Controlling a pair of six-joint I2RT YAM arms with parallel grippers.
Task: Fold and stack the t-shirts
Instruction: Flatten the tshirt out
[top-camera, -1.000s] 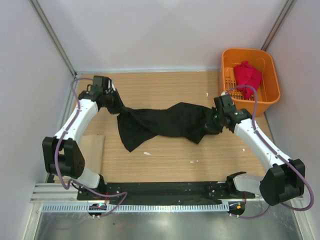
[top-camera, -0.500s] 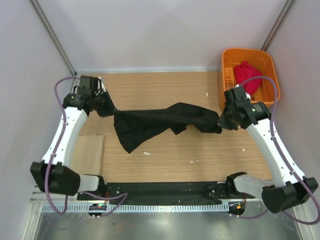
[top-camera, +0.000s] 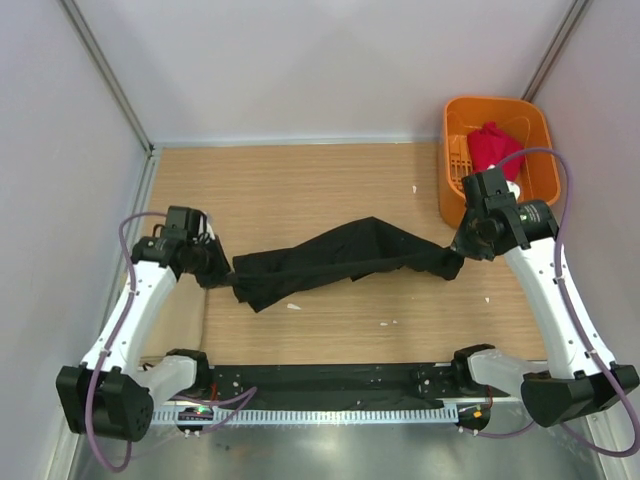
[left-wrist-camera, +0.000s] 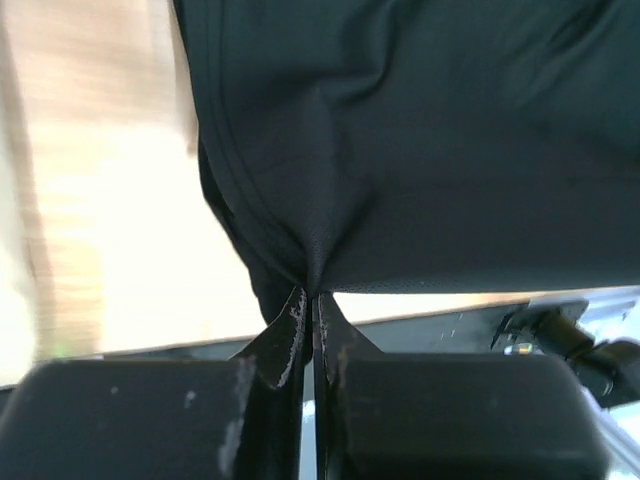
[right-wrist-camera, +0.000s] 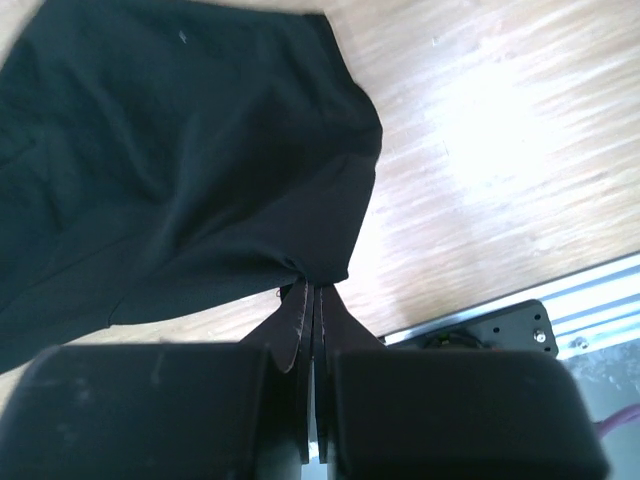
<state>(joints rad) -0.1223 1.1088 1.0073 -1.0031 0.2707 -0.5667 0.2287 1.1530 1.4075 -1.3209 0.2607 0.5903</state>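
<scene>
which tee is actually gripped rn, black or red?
The black t-shirt, pinched at its ends by left gripper and right gripper; the red t-shirt lies bunched in the orange basket.

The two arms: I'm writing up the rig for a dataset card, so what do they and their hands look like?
The left arm and right arm have white tube-like links between chunky black joint housings, with a purple cable looping along each. The left hand and right hand are black, their fingers tapering to thin, scuffed wedges.
</scene>
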